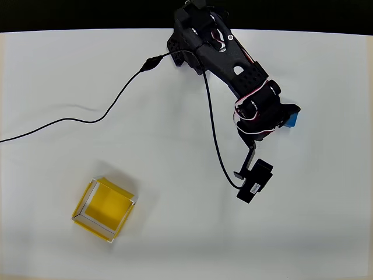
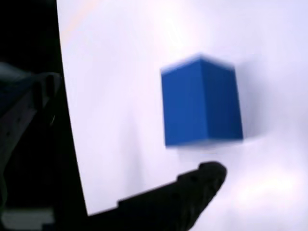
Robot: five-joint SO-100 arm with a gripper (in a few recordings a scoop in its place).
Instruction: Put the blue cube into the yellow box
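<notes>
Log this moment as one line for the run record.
phase: approach | claw: open, beside small matte blue cube, not gripping | cube: on white table | shallow yellow open-topped box: empty, far from cube

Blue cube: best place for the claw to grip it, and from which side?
Pinch the blue cube across two opposite flat side faces, coming down from above. It sits alone on the white table, sides free. The claw is open beside it, one finger just below the cube in the wrist view.
</notes>
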